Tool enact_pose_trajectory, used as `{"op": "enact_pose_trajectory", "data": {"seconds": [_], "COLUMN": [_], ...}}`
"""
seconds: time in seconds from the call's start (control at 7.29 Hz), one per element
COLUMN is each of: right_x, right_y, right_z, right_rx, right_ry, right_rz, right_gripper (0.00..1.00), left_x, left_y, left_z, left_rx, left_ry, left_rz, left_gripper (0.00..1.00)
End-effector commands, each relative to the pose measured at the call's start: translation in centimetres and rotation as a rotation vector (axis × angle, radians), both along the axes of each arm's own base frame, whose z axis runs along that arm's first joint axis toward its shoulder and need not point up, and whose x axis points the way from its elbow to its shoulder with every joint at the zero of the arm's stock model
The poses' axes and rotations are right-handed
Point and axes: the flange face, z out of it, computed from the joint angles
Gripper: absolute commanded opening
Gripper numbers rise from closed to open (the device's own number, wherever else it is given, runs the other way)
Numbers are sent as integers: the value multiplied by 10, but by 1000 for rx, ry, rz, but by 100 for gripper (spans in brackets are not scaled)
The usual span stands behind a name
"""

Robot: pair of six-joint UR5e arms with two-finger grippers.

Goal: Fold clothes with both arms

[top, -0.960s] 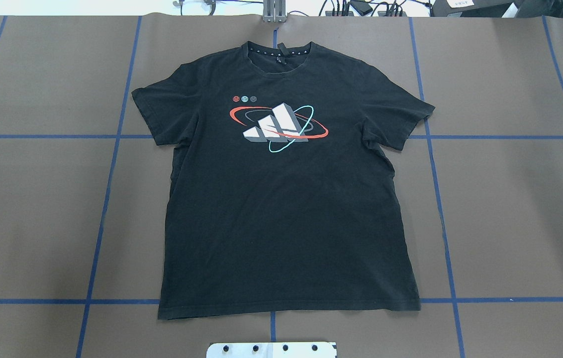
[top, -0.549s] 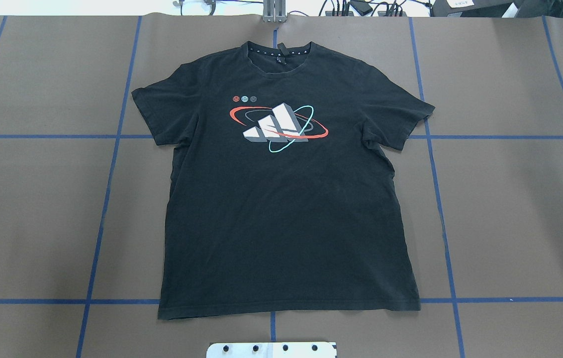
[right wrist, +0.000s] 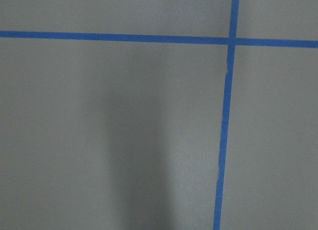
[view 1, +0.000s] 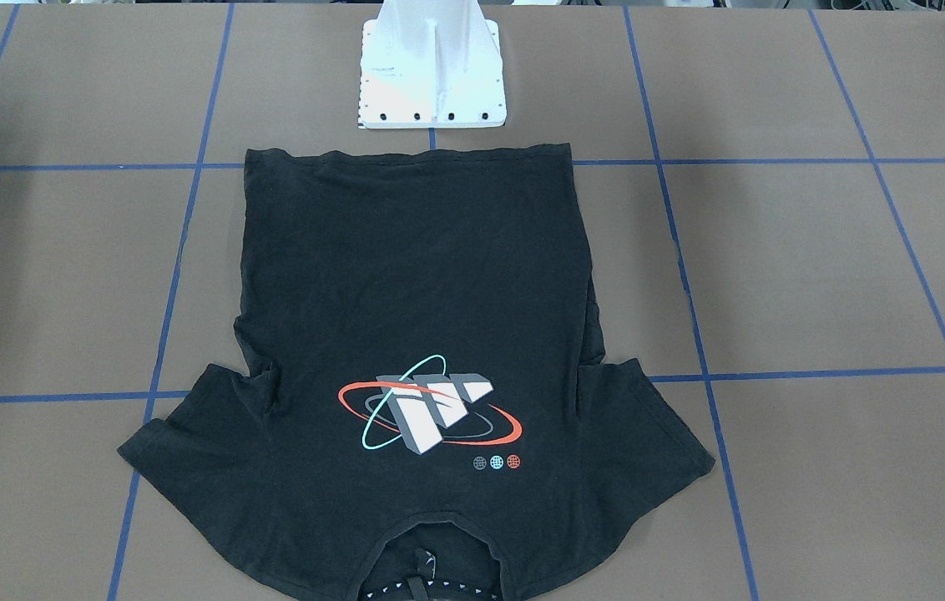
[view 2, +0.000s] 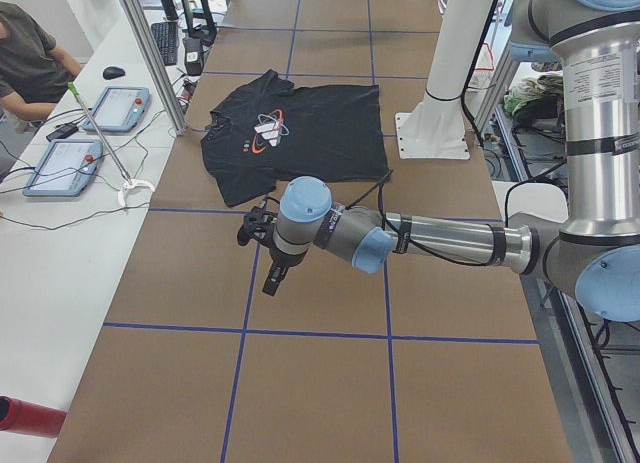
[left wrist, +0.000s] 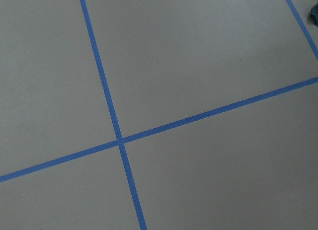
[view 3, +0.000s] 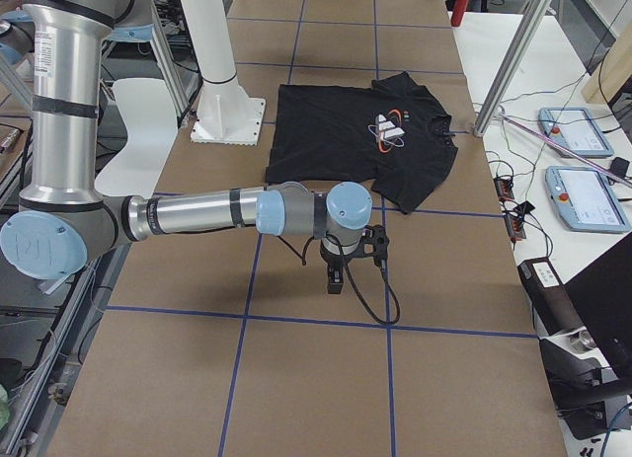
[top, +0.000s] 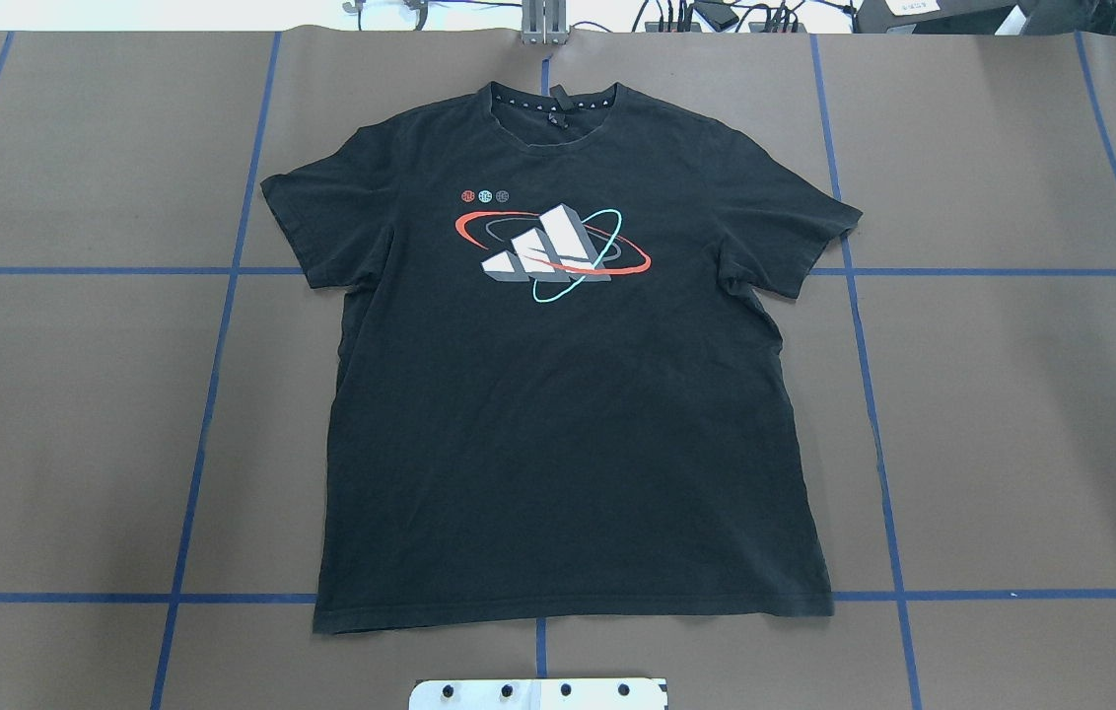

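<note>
The black T-shirt point(top: 568, 414) lies flat, logo up, on the table point(top: 1011, 394), its collar partly cut off in the front view. The left gripper point(view 2: 272, 280) and right gripper point(view 3: 336, 281) hang well clear of it. I cannot tell whether their fingers are apart or together.

Overhead and front cameras face each other across the shirt point(top: 568, 444); side cameras look along the tabletop point(view 2: 320, 403); wrist cameras look down on the table beside the shirt.

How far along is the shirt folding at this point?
Done: the T-shirt lies spread flat, logo up, sleeves out. In hand: nothing; the left gripper and right gripper hang over bare table to either side, off the cloth. Left: every fold; no sleeve or hem is turned over yet.
</note>
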Motion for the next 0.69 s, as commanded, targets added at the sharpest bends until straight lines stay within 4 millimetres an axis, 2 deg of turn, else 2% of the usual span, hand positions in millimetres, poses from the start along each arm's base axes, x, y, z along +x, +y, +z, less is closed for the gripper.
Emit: {"op": "enact_pose_trajectory", "data": {"seconds": [0.0,0.14,0.27,0.41,0.55], "right_x": [-22,-54,-99,-153,-201], "right_y": [-48,-104,-139,-161,-172], "right_z": [0,-2,-12,-22,-42], "right_rx": [-25,-49,-62,-88,-102], "right_ry": [-3,-15,-39,-50,-70], "right_rz": [25,84,156,226,258], "right_gripper": [99,99,99,98,98], "left_x": [0,0,0,0,0], "left_y": [0,-1,0,0,-1], "left_z": [-3,-2,1,2,-1], "left_rx": [8,11,7,6,24], "left_ry": [1,1,1,0,2], "left_rz": [1,2,2,3,3], "left_gripper": [100,100,100,100,100]}}
